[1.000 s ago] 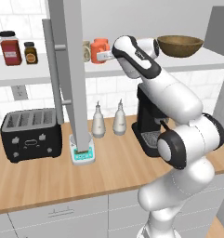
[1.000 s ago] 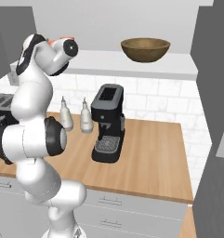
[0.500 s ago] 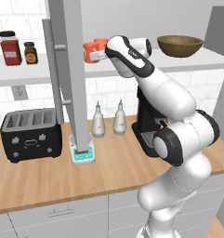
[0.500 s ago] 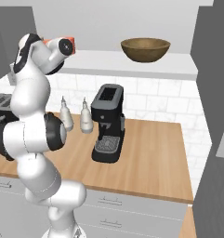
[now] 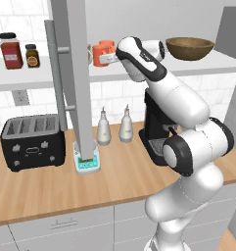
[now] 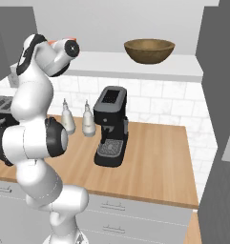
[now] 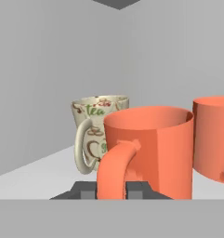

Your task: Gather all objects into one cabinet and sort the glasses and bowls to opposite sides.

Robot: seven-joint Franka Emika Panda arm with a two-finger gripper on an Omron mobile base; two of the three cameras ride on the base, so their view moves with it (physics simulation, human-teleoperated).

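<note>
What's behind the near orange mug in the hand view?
A cream mug printed "tea" stands behind the near orange mug, its right side and base covered. A second orange mug stands alongside.

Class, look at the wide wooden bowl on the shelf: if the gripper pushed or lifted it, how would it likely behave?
The wooden bowl looks rigid, so probably no flexing. Its broad, low shape suggests it would slide rather than tip. Its width likely forces a grasp at the rim.

Second orange mug (image 7: pixel 214 139) cropped — cream mug (image 7: pixel 97 130) half-hidden
</note>
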